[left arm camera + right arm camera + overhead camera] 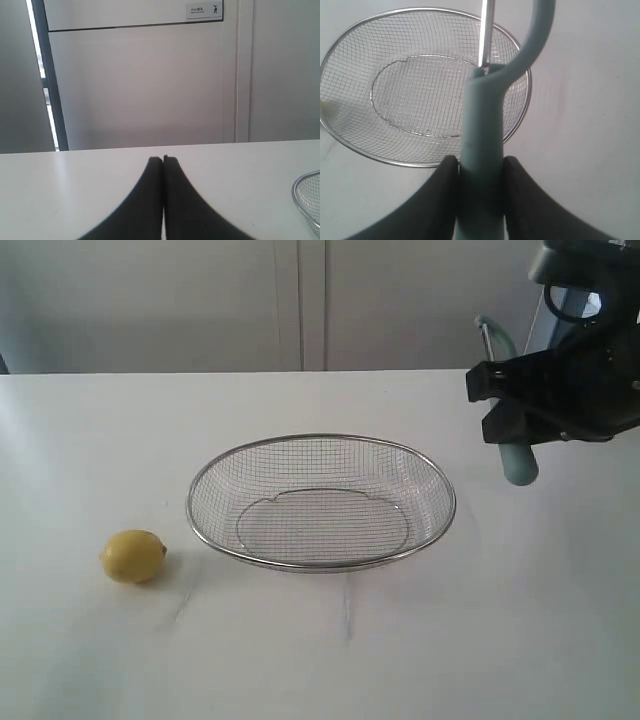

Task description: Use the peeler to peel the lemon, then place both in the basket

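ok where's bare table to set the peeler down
Widest bare table is the camera-side strip in front of the basket. Also free: the band behind the basket, and the area behind the lemon. Tightest: the gap between lemon and basket rim. The right end effector, holding the peeler, hangs right of the basket.

Yellow lemon beside mesh basket, peeler aloft

Bright, even daylight with faint shadows. A window strip glares beyond the left claw, which looks soft-edged.
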### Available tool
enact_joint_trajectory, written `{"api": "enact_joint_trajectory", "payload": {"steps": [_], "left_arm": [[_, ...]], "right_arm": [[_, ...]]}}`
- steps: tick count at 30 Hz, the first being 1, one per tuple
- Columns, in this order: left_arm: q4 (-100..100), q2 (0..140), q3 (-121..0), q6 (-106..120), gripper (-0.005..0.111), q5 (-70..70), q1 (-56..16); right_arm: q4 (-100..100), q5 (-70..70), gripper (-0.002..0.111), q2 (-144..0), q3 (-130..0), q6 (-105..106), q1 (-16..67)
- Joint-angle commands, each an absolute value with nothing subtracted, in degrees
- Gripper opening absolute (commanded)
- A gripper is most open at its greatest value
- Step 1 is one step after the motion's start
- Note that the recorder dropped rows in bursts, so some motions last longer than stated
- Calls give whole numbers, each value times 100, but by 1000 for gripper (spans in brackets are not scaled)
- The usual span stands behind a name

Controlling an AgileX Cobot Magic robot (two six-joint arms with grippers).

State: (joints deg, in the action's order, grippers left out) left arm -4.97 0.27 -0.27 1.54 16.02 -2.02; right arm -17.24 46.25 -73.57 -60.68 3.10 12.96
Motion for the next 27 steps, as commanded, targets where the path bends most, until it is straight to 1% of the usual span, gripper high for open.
{"api": "enact_joint_trajectory", "payload": {"steps": [1, 7, 18, 22, 27], "left_arm": [[-546, 0, 0, 157, 0, 1757, -244], [-546, 0, 0, 109, 0, 1967, -244], [-570, 0, 0, -327, 0, 3768, -244], [-647, 0, -39, -423, 0, 3761, -244], [-737, 0, -387, -423, 0, 3723, -244]], "right_arm": [[-1730, 4567, 0, -7317, -6057, 385, 1259], [-1730, 4469, 0, -7317, -6057, 385, 1259], [-1781, 4471, 0, -7317, -6057, 401, 1259], [-1780, 4426, 0, -7317, -6057, 474, 1259], [-1780, 4396, 0, -7317, -6057, 474, 1259]]}}
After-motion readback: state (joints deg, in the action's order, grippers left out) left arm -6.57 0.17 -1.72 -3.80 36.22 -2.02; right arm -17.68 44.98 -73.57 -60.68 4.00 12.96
